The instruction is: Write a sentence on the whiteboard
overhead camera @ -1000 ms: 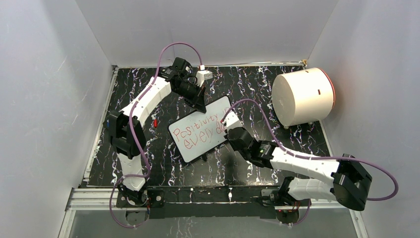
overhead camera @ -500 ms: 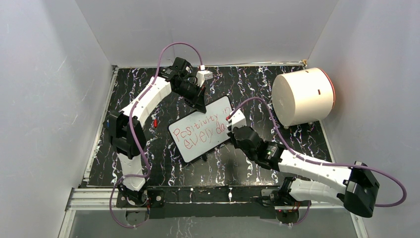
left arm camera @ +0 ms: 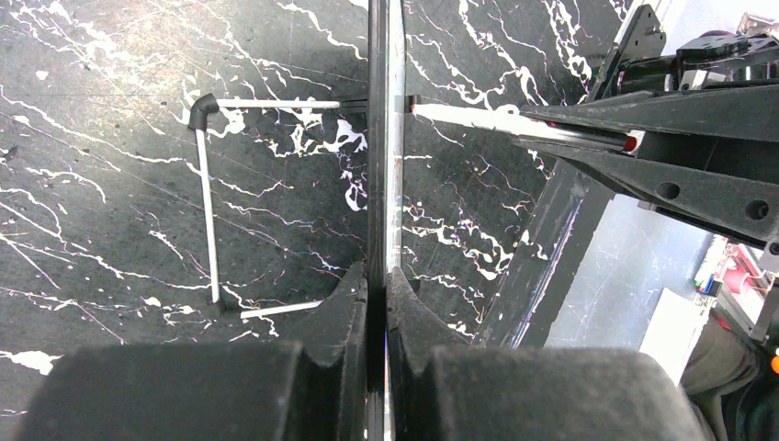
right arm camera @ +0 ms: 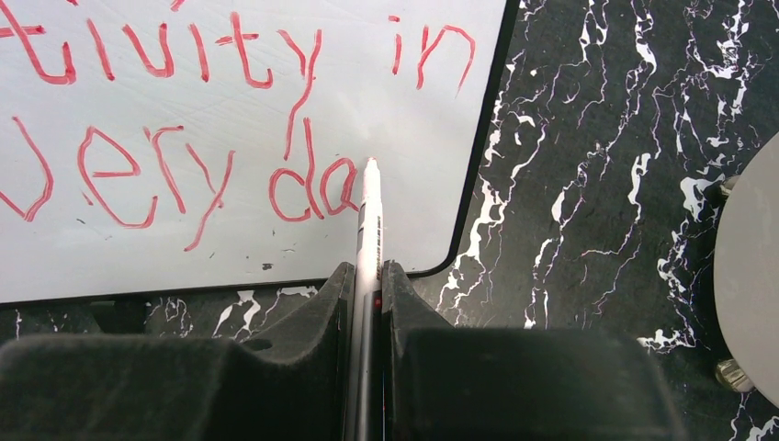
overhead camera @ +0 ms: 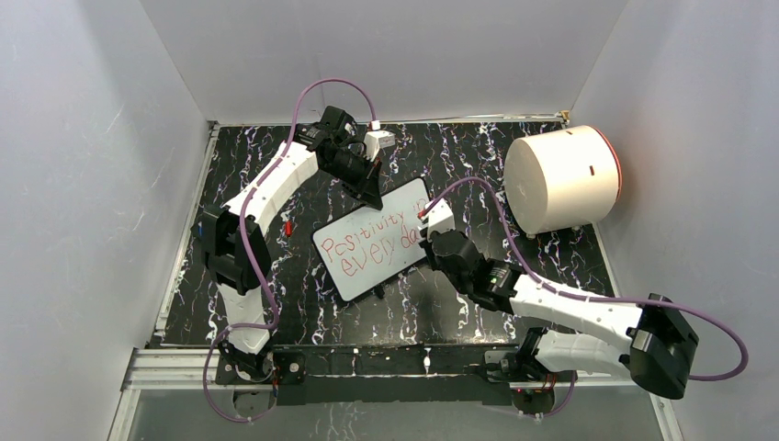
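Observation:
The whiteboard (overhead camera: 360,266) stands tilted at the table's middle. The sentence (overhead camera: 372,241) is in red and reads "Positivity in" over "every da"; the right wrist view shows "tivity in" and "very da" (right arm camera: 211,175). My left gripper (overhead camera: 372,195) is shut on the board's far edge, which shows edge-on between the fingers in the left wrist view (left arm camera: 386,138). My right gripper (overhead camera: 432,241) is shut on a white marker (right arm camera: 369,220). The marker's tip is just off the board, right of the "a". The marker also shows in the left wrist view (left arm camera: 496,119).
A big white cylinder (overhead camera: 560,179) with a red rim lies at the back right. A small red cap (overhead camera: 287,227) lies on the black marbled table (overhead camera: 303,303) left of the board. The board's white wire stand (left arm camera: 207,211) rests behind it. Grey walls enclose the table.
My right gripper has lifted the marker a little, and most of the "a" after "d" now shows. The left arm and board have not moved.

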